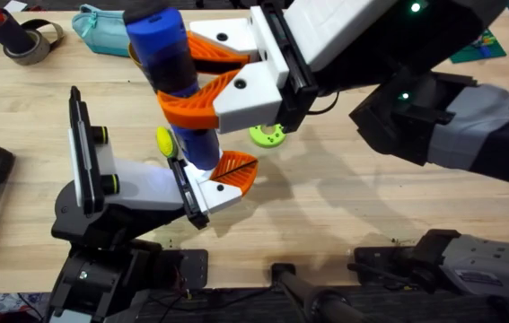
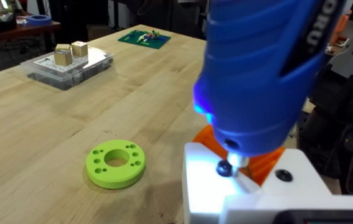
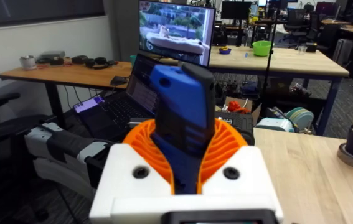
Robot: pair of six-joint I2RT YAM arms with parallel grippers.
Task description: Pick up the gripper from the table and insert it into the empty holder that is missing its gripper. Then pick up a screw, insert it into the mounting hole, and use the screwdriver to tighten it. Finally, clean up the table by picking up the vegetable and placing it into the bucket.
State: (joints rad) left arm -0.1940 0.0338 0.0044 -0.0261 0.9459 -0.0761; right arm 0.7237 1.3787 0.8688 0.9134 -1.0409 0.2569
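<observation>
While the right gripper [image 1: 198,79] clamped the thick bright-blue plastic power screwdriver [image 1: 171,76] mid-barrel at upper centre, it looked rigid, weighty and smooth; left gripper's [image 1: 202,187] width: cannot tell.

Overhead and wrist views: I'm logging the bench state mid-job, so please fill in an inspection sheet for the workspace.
Surface: light wooden table, bare around the work.
Job's things: blue screwdriver held upright, its tip on a dark screw in the white mount; its light glows on the mount.
Clutter: green ring with holes, teal pouch, tape roll, clear parts box, small green mat.
End effectors: right end effector shut on the screwdriver; left end effector, white with orange pads, lies under the tip.
Cables: dark lead behind the right end effector.
Surroundings: desks, monitor, laptop, chairs.
</observation>
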